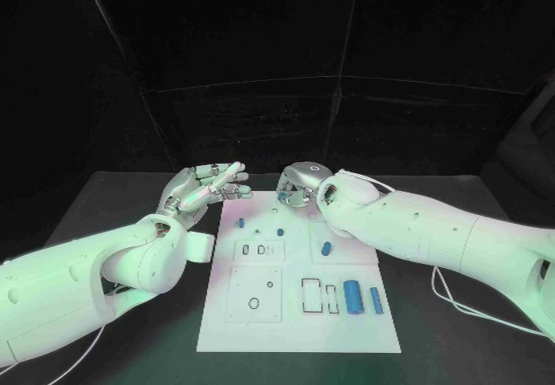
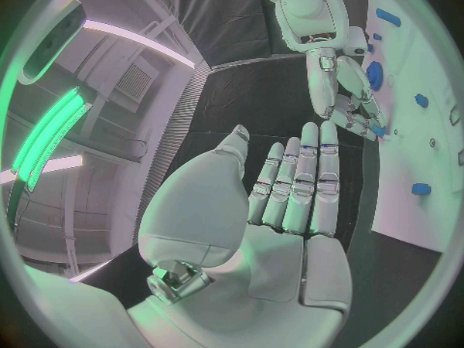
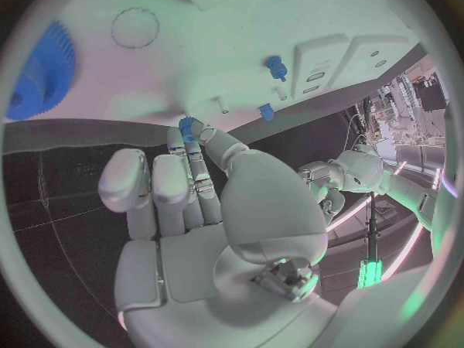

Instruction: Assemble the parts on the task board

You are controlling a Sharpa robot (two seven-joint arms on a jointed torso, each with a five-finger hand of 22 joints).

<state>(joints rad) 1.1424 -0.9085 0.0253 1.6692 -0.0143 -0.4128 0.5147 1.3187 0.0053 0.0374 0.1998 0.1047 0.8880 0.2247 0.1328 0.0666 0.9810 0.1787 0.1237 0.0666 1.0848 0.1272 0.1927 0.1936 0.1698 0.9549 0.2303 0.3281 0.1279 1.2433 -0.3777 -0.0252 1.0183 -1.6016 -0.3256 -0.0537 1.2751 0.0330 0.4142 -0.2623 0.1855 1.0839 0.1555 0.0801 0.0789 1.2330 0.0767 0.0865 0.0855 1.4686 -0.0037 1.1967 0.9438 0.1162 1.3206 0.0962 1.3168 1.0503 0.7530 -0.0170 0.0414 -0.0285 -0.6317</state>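
Right hand (image 1: 303,186) pinches a small blue part (image 3: 189,124) at the task board's (image 1: 347,333) far edge; left hand (image 1: 206,188) open, empty. No legible writing.

Legible text, labels, brands, numbers, signs: none. The task board (image 1: 300,321) bears only unlettered outlines and recesses, with no readable marking near its blue parts (image 1: 353,297). The arms and hands carry no readable lettering in any view.
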